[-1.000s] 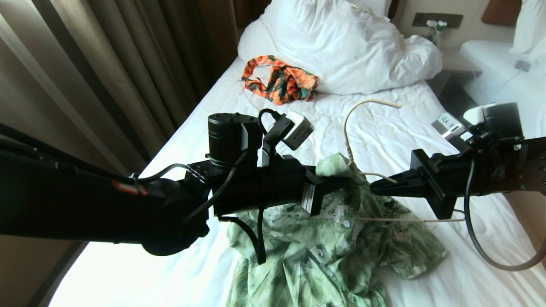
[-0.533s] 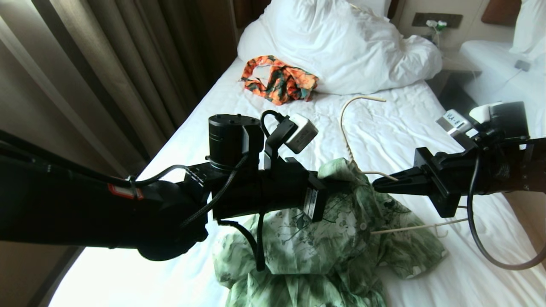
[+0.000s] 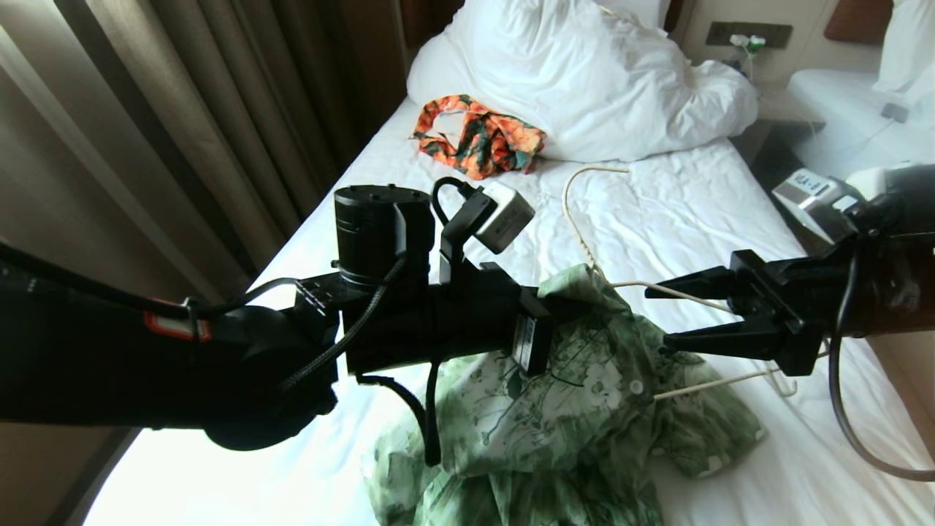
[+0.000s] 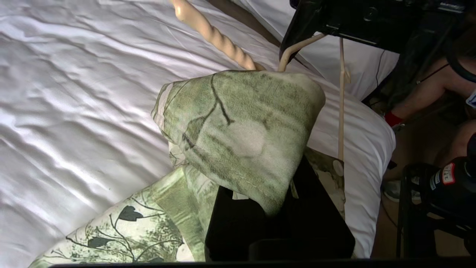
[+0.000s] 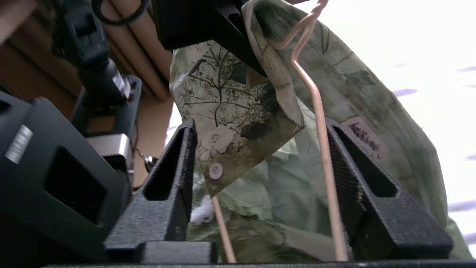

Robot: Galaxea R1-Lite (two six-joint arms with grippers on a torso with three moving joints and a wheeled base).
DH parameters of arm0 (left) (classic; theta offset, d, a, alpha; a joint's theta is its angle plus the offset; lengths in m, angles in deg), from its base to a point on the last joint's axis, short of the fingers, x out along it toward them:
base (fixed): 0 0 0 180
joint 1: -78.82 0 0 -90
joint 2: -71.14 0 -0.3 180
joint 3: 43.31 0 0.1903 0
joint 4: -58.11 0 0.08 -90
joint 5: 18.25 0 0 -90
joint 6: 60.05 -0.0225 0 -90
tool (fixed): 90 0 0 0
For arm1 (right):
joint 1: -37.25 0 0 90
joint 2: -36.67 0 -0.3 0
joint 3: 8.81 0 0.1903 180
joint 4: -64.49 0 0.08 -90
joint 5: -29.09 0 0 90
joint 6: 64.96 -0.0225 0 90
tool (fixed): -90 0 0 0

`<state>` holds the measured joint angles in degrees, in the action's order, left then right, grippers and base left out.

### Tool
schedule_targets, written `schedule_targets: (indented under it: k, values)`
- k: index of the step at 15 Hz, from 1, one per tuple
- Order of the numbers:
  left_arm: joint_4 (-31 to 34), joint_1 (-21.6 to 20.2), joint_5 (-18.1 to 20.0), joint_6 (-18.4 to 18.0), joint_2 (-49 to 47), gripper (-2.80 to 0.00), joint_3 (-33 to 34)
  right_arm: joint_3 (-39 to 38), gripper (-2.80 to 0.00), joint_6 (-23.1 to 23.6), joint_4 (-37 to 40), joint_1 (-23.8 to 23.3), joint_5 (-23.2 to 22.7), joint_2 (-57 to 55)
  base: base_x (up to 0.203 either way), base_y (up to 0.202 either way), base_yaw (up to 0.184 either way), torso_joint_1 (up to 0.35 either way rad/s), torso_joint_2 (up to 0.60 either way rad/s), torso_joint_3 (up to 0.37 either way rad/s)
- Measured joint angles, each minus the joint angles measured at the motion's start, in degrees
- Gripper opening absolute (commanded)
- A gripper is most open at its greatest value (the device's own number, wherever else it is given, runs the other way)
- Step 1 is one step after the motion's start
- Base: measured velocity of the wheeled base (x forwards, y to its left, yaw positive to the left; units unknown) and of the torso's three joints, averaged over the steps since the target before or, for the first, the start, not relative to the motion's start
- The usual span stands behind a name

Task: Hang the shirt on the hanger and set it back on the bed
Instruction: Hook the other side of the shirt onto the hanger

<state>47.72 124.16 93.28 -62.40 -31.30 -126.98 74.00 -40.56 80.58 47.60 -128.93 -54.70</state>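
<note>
The pale green leaf-print shirt lies bunched on the bed, its collar end lifted. My left gripper is shut on that raised fold of shirt; the cloth drapes over the left gripper and hides its fingertips. The cream hanger sticks out of the collar, with its hook toward the pillows and its twisted neck just past the fold. My right gripper stands open to the right of the collar. One hanger wire runs between the spread fingers of the right gripper, close to one pad.
An orange floral garment lies by the bunched white duvet. Brown curtains run along the bed's left side. A second white bed stands at the right beyond a dark gap. A person's leg shows beside the bed.
My right gripper has opened and let go of the hanger wire, drawing back a little to the right. The hanger's hook has swung left. My left gripper keeps its hold on the shirt.
</note>
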Motion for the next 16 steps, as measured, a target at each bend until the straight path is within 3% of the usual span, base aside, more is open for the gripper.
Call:
schedule_targets:
  k: [1, 5, 8, 11, 12, 13, 16]
  values:
    - [-0.01, 0.09, -0.04, 0.60, 0.48, -2.80, 0.15, -0.16, 0.00, -2.44, 0.04, -0.38, 1.26, 1.47, 0.000, 0.000, 0.000, 0.000, 0.00, 0.000]
    - [2.15, 0.72, -0.20, 2.13, 3.00, -2.80, 0.79, 0.72, 0.00, -11.63, 0.32, -1.54, 14.23, 7.46, 0.000, 0.000, 0.000, 0.000, 0.00, 0.000]
    - [2.37, 0.78, -0.14, 2.13, 4.23, -2.80, 1.57, 3.17, 0.00, -19.68, 1.38, -2.44, 16.69, 11.37, 0.000, 0.000, 0.000, 0.000, 0.00, 0.000]
    - [3.19, 1.10, -0.12, 2.17, 5.23, -2.80, 1.82, 4.54, 0.00, -23.03, 2.16, -2.55, 26.25, 13.05, 0.000, 0.000, 0.000, 0.000, 0.00, 0.000]
    - [4.17, 1.11, -0.12, 2.17, 5.57, -2.80, 1.67, 4.62, -2.64, -23.97, 1.89, -2.65, 27.59, 13.32, 0.000, 0.000, 0.000, 0.000, 0.00, 0.000]
    - [4.86, 1.13, -0.14, 2.17, 5.86, -2.80, 1.46, 4.70, -2.80, -24.13, 1.91, -2.98, 28.27, 13.56, 0.000, 0.000, 0.000, 0.000, 0.00, 0.000]
    - [5.18, 1.18, -0.09, 2.24, 6.60, -2.80, 1.30, 8.39, -2.80, -24.55, 7.50, -3.98, 34.58, 13.81, 0.000, 0.000, 0.000, 0.000, 0.00, 0.000]
